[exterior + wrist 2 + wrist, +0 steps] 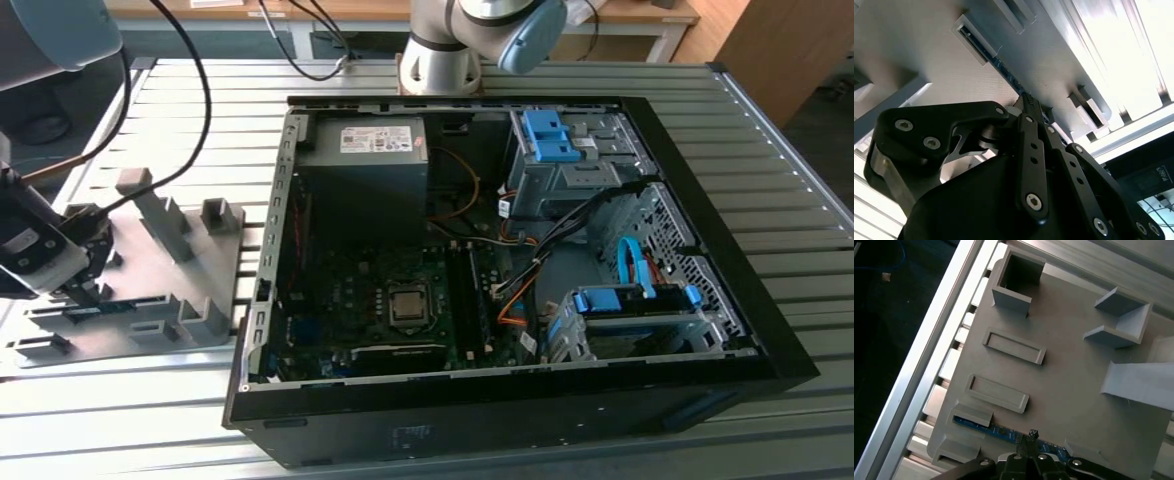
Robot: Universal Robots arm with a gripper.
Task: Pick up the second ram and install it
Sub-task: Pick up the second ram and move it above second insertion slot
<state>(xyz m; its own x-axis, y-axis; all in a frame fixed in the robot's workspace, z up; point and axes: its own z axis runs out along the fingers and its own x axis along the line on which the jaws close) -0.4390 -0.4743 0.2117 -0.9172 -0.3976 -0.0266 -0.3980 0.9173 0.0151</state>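
Pincer (1031, 435) points down, clamped on second ram (996, 430) in gray holder (1064, 370).

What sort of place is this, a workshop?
Probably a robotics lab or test bench: a robot arm stands at a slatted metal table, beside an opened desktop computer case and a grey parts holder.

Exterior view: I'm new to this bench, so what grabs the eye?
An open black computer case lies centrally on its side, motherboard exposed. At the exterior view's left, the robot's hand hangs over a grey plastic fixture tray. In the first wrist view it sits at a blue-green circuit-board strip slotted there.
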